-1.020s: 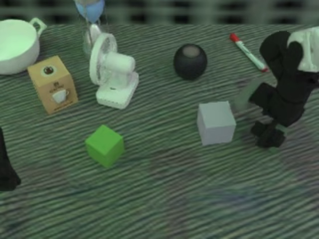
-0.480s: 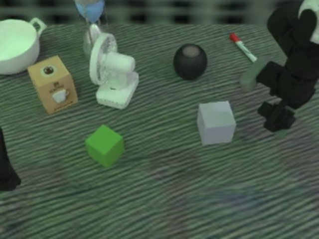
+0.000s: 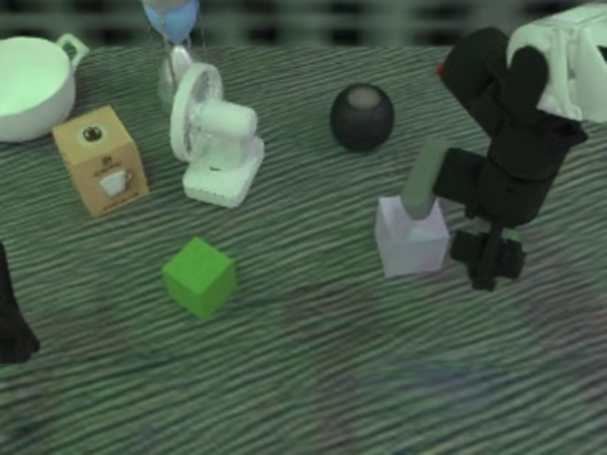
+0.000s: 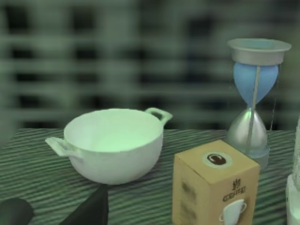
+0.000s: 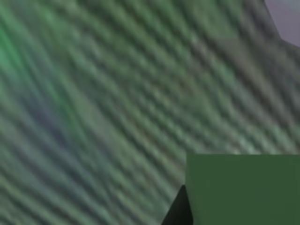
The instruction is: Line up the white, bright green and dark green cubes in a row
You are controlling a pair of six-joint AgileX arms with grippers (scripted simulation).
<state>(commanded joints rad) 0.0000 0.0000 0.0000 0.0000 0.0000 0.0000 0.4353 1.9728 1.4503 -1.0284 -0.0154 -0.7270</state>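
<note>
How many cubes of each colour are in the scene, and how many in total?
White cube: 1
Bright green cube: 1
Dark green cube: 1, in the right gripper, right of the white cube
Total: 3
Left gripper: parked, table's left edge

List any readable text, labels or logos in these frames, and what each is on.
Cardboard box: a round emblem on top, blurred print and a cup picture on its front; lettering looks like COFFEE.
Cardboard box in the top view: same emblem and cup picture, no legible words.
Nothing else shows any text.
</note>
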